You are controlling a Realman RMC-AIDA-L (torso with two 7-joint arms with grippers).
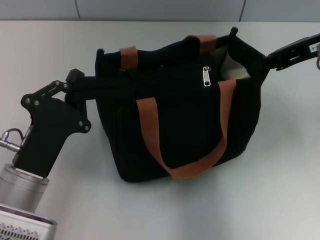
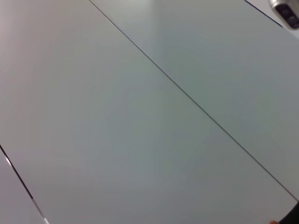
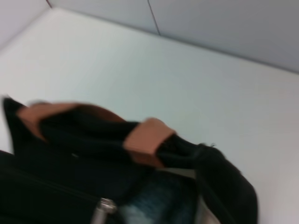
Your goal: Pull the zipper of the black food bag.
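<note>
- Your black food bag [image 1: 175, 125] sits on the table at the centre of the head view, boxy and soft-sided, sagging a little.
- It has 2 orange-brown strap handles [image 1: 187, 167]: 1 loops down the near face toward 6 o'clock, the other shows as short stubs along the far edge at 12 o'clock.
- The zipper [image 1: 206, 76] is a small silver tab lying flat on the bag's top, at about 1 o'clock from the bag's centre; in the right wrist view it shows as a blurred silver piece [image 3: 103, 208].
- Beyond the tab, toward 2 o'clock, the top gapes and you can see the pale lining [image 1: 232, 67].
- Your left gripper [image 1: 85, 86] reaches in from 9 o'clock and its fingers meet the bag's left end; black on black, the jaws are shut.
- Your right gripper [image 1: 272, 59] comes in from 2 o'clock to the bag's right top corner; its jaw state cannot be told.
- The table [image 1: 260, 200] is plain pale grey-white and matte.
- Behind it runs a pale panelled wall [image 1: 160, 9] with thin dark seams, which fill the left wrist view.
</note>
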